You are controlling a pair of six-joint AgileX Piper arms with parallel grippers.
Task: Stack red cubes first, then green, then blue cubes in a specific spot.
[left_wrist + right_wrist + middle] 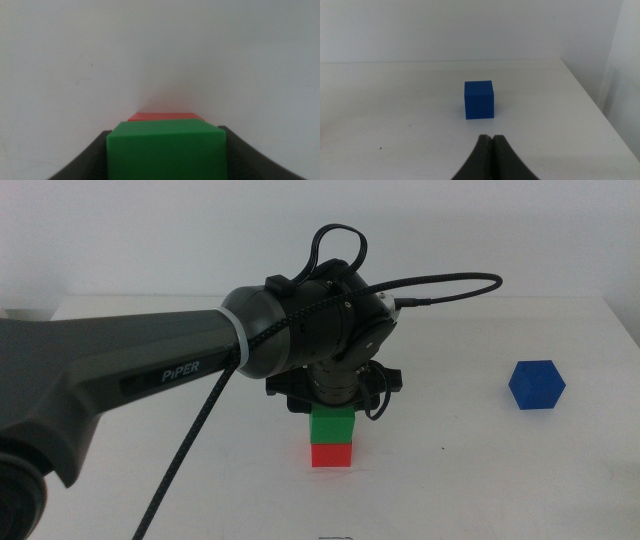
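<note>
The green cube (332, 425) sits squarely on the red cube (332, 454) in the middle of the white table. My left gripper (333, 408) comes down from above and is shut on the green cube (167, 150), one dark jaw against each side. Past the green cube, only a strip of the red cube (165, 116) shows. The blue cube (537, 385) lies alone on the table at the right. My right gripper (492, 137) is shut with nothing in it, hovering short of the blue cube (479, 100); this arm is out of the middle view.
The left arm's grey body (150, 365) and black cable (440, 283) span the left and centre of the table. The table's right edge (600, 112) runs close beyond the blue cube.
</note>
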